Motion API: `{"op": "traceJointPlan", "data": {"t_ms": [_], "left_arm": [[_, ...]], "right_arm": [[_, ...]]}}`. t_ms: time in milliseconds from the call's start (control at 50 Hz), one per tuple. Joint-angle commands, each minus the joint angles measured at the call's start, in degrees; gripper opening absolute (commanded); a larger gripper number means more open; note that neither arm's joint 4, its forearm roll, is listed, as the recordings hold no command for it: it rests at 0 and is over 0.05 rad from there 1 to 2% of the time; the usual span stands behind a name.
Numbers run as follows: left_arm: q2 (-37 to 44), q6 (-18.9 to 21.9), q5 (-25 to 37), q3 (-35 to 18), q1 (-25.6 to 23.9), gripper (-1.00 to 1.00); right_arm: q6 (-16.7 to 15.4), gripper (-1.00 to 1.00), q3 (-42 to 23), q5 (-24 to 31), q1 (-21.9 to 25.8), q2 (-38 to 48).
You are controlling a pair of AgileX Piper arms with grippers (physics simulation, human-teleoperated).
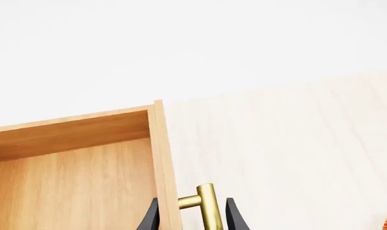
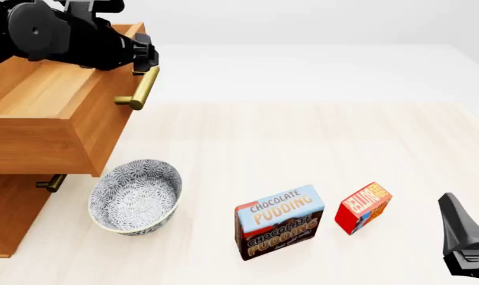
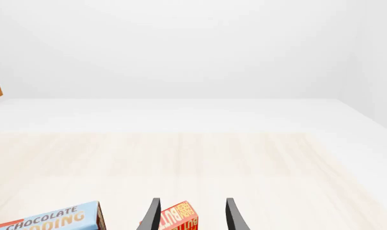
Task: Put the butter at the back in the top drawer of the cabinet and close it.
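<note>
Two risks: the left gripper [image 1: 192,215], fingers straddling the open top drawer [image 2: 57,95]'s handle [image 2: 142,88], may slip off; the right gripper [image 3: 192,215], spread and empty, could topple the butter [image 2: 362,207] standing on the table [image 2: 303,136]

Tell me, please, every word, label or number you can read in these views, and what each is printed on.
"CHOCOLATE PUDDING": top face of the pudding box.
"CHOCOLATE PUDDING": again on its brown front face; a small line beneath is too small to read.
Yellow lettering on the butter: tilted and blurred, not reliably readable; the right wrist view cuts it off.
No text on the bowl, the cabinet or the top drawer.
</note>
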Motion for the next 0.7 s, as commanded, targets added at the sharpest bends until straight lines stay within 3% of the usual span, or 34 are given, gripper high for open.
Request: {"op": "traceJointPlan", "data": {"t_ms": [20, 380, 700], "left_arm": [[-2.5, 7.0, 2.6, 0.2, -4.4, 1.0], [-8.3, 9.6, 8.3, -2.8, -3.4, 1.0], [-13.5, 9.6, 13.2, -7.0, -6.0, 1.0]], "right_arm": [[0.0, 1.0, 0.0, 0.0, 0.0, 0.0], [0.0, 1.0, 0.0, 0.0, 0.0, 0.0], [0.0, 1.0, 0.0, 0.0, 0.0, 0.0]]}}
